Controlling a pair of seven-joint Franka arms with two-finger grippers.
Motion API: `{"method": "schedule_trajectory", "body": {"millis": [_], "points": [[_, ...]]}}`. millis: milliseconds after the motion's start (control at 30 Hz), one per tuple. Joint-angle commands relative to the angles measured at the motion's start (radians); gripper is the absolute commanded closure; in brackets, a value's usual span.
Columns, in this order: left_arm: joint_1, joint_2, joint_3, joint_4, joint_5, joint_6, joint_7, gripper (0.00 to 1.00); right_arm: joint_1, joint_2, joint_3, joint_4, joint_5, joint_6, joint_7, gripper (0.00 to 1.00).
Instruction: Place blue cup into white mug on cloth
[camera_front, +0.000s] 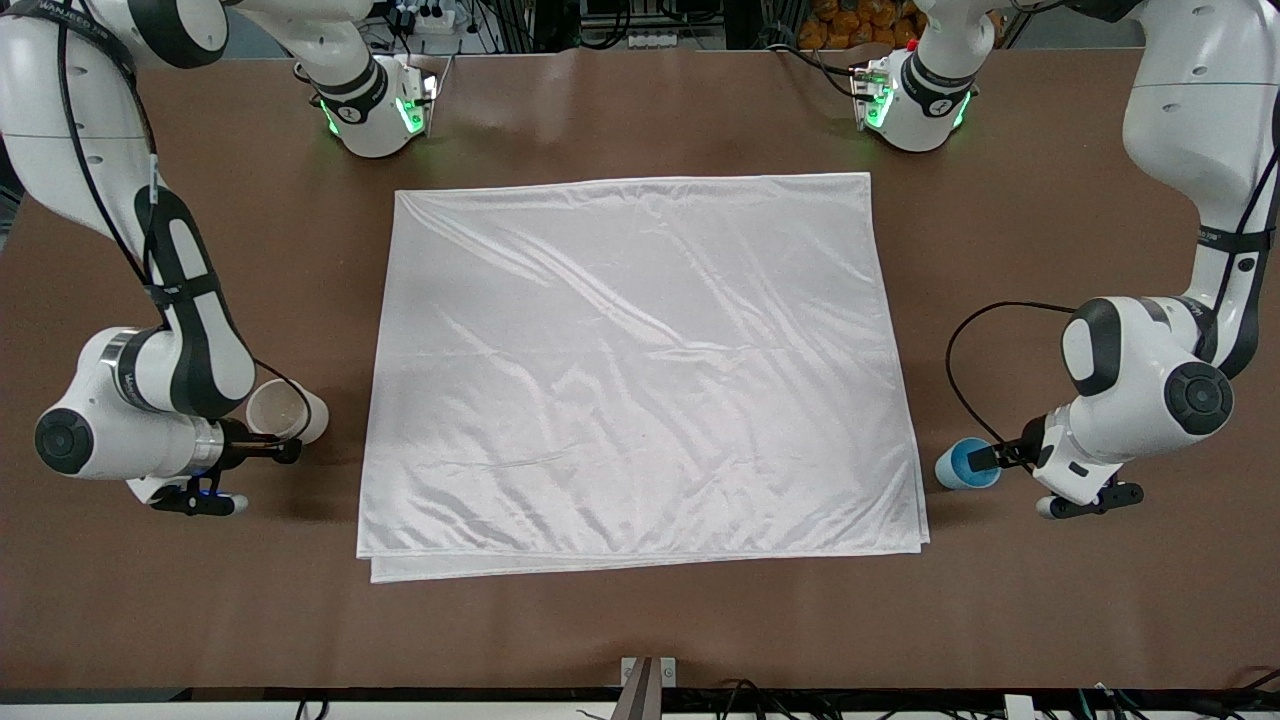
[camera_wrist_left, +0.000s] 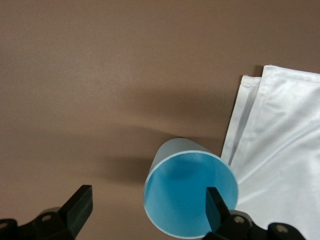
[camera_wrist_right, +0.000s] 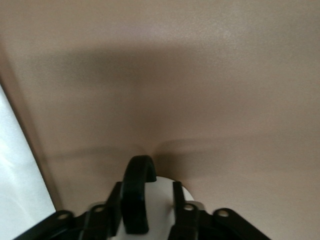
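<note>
Nearby, two cups and wrinkled cloth (camera_front: 640, 370).

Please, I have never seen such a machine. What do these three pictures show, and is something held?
Two robot arms work at a brown table. The wide picture looks down from across the table; the other two come from wrist cameras. A large shiny white cloth lies in the middle. The left gripper, open, straddles the wall of a small light blue cup beside the cloth. The right gripper is at the black handle of a cream-white mug.
</note>
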Motion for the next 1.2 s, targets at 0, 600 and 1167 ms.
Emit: {"method": "schedule_trajectory", "body": {"millis": [0, 600, 1167], "points": [[0.001, 0.001, -0.002, -0.015, -0.006, 0.026, -0.019, 0.00, -0.014, 0.002, 0.011, -0.004, -0.006, 0.004, -0.011, 1.00], [0.002, 0.022, -0.002, -0.015, -0.004, 0.046, -0.019, 0.05, 0.059, -0.067, 0.016, -0.002, -0.003, -0.051, -0.006, 1.00], [0.001, 0.028, -0.002, -0.015, -0.006, 0.047, -0.019, 0.48, 0.372, -0.084, -0.039, 0.060, -0.004, -0.039, 0.336, 1.00]]}}
